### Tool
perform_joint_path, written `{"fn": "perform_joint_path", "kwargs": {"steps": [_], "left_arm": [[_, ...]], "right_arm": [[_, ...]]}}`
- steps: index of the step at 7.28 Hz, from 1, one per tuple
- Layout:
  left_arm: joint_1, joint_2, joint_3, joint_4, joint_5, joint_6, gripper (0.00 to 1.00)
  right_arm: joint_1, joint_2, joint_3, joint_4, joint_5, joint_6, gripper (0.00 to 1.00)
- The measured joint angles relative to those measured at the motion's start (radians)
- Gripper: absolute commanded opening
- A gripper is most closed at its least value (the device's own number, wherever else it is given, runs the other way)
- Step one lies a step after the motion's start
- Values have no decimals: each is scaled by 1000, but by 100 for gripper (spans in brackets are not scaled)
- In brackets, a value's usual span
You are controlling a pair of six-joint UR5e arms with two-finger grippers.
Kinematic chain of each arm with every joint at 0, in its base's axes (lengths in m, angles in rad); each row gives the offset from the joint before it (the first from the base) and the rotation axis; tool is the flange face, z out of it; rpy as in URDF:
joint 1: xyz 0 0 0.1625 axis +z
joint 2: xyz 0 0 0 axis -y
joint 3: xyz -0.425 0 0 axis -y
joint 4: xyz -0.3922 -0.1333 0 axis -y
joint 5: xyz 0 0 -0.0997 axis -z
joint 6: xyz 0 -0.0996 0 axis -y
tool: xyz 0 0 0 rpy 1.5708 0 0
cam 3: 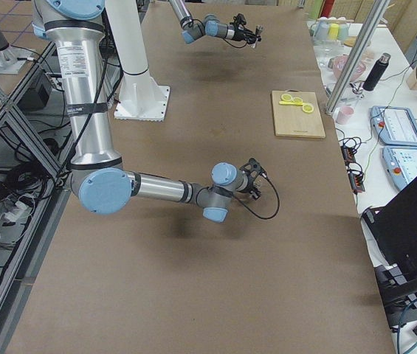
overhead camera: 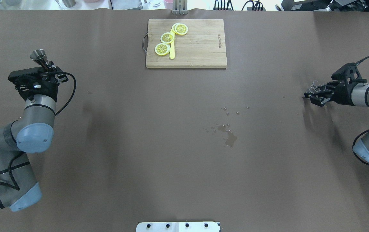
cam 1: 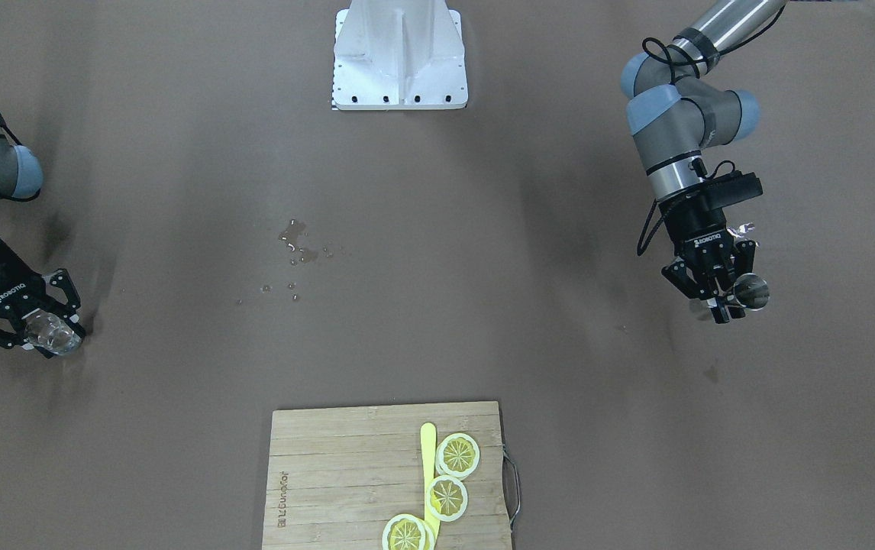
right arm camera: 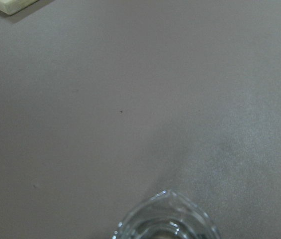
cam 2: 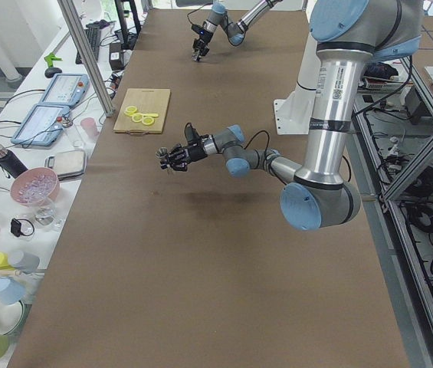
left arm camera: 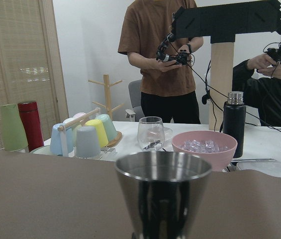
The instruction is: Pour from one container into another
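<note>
A steel jigger (cam 1: 750, 292) is held off the table by my left gripper (cam 1: 724, 305), which is shut on it. In the overhead view the jigger (overhead camera: 39, 56) is at the far left. It stands upright, mouth up, in the left wrist view (left arm camera: 162, 191). On the opposite side, my right gripper (cam 1: 44, 336) is shut on a clear glass (cam 1: 54, 334), seen in the overhead view (overhead camera: 315, 86) at the far right. Only the glass rim (right arm camera: 165, 219) shows in the right wrist view, over bare table. The two containers are far apart.
A wooden cutting board (overhead camera: 200, 45) with lemon slices (overhead camera: 167, 37) and a yellow knife (overhead camera: 172, 51) lies at the table's far edge. Spilled drops (overhead camera: 229, 135) wet the middle. The white robot base (cam 1: 399, 57) stands at the near edge. People and cups are beyond the table.
</note>
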Motion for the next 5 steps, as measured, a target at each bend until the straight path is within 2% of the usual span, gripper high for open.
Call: {"fn": "perform_joint_path", "kwargs": {"steps": [1,2,4,5], "left_arm": [[0,1,-1,-46,-30,65,0],[0,1,-3,-70,-50,136,0],[2,-5,-14,-121,-86,302,0],[3,-7,-29,-179,-133,388,0]], "right_arm": [[2,1,3,5,1,-3,13],[11,5,7,13,5,-6,0],[59,27,36,10,63,-12,0],[74,53,51,3,96,-34,0]]}}
